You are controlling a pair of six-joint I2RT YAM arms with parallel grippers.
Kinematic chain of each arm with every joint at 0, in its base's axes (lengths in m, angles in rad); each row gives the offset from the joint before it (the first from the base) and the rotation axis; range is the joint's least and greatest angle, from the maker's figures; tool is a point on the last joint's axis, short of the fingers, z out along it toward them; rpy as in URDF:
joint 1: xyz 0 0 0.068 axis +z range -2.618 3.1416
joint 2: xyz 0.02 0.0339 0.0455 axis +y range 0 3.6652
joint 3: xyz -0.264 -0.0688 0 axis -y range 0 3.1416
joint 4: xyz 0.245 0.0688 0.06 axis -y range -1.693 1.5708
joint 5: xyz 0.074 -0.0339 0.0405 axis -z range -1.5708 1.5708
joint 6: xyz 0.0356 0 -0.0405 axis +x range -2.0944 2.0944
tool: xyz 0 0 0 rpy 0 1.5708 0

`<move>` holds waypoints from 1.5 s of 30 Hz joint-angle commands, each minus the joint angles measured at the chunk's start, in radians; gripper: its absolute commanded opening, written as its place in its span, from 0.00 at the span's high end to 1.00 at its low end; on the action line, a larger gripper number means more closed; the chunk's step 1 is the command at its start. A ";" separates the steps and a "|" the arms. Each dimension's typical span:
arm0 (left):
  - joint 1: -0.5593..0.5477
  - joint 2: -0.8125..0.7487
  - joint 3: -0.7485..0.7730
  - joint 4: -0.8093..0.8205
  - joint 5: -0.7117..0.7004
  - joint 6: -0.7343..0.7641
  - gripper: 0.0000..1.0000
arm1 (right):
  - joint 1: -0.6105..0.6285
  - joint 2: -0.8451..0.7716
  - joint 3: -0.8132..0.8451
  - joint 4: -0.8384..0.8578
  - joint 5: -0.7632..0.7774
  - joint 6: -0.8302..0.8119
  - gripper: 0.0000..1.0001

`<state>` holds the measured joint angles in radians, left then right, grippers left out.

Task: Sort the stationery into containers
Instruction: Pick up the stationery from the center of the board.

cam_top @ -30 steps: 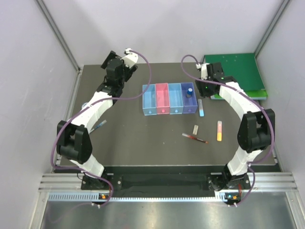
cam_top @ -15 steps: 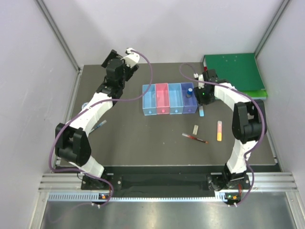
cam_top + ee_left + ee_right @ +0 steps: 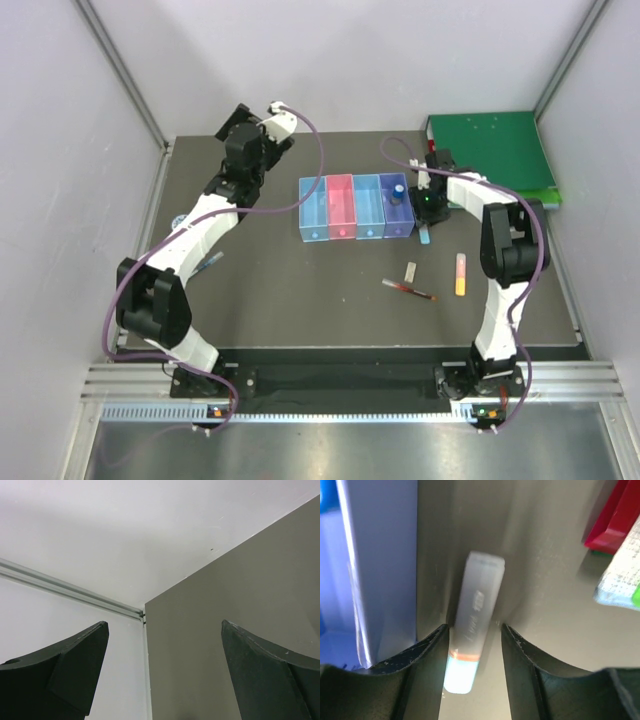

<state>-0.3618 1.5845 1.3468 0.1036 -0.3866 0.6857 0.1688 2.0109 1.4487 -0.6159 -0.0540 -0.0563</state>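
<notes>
At the table's (image 3: 280, 300) far right, just beside the purple tray (image 3: 397, 226), the right gripper (image 3: 474, 630) sits low over the blue-white marker (image 3: 476, 590). In the wrist view there's 1 finger each side of the marker's barrel. The jaws are narrow, w/ only a thin dark gap either side. Can't tell if the pads actually touch it. The marker lies flat on the table, roughly parallel to the tray wall & close to it, not in any tray.

The 4 trays sit side by side: blue tray (image 3: 313, 215), pink tray (image 3: 341, 210), light blue tray (image 3: 368, 210), then the purple. The blue-capped bottle (image 3: 398, 188) stands in the purple tray's far end.

Loose on the table nearer the arm bases are the small white eraser (image 3: 410, 270), red pen (image 3: 408, 290) & pink-yellow stick (image 3: 461, 273), each apart from the others. The blue pen (image 3: 208, 264) lies over on the left, beside the left arm. The green binder (image 3: 495, 150) is in the far right corner.

The left gripper (image 3: 163, 640) has its jaws spread wide w/ nothing between them, facing the table's far left corner where it meets the wall.
</notes>
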 commanded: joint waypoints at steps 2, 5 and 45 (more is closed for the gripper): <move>-0.006 0.002 0.060 0.036 -0.015 0.018 0.01 | -0.012 0.034 0.070 0.013 -0.014 0.023 0.54; -0.005 0.008 0.063 0.042 -0.012 0.025 0.01 | -0.012 0.051 0.082 0.012 -0.007 0.023 0.63; -0.016 -0.093 -0.044 0.073 -0.015 0.017 0.01 | -0.032 -0.017 0.499 -0.150 -0.076 0.087 1.00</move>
<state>-0.3740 1.5520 1.3178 0.1204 -0.3908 0.7090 0.0967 2.0209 1.8854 -0.7532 -0.0673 -0.0296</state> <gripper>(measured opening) 0.990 0.221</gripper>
